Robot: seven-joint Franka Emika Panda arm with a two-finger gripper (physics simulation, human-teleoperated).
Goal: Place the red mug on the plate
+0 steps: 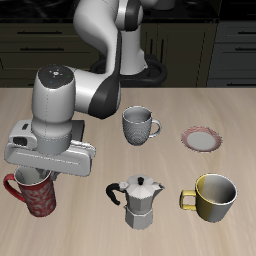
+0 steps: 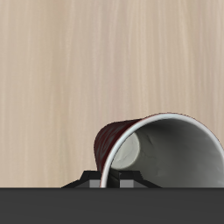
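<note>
**Gripper over the red mug, plate still bare**

The gripper (image 1: 44,176) hung directly over the red mug (image 1: 38,194), which appeared to sit on the table (image 1: 90,225) near its front edge, well apart from the plate (image 1: 202,139). In the wrist view the mug's (image 2: 162,150) pale inside filled the lower right of the frame close under the camera, and the fingers seemed to reach down at its rim. They were clamped on the rim; the mug was tipped in both views.

The step in hand looked like the grasp itself, so the task was in its early part. The plate sat beyond the grey mug (image 1: 138,125), with the moka pot (image 1: 139,200) and yellow mug (image 1: 214,198) nearer the table's front edge than the plate. The next move would call for a firm hold, a lift high enough to clear the grey mug and the pot, then a level carry across to the plate.
</note>
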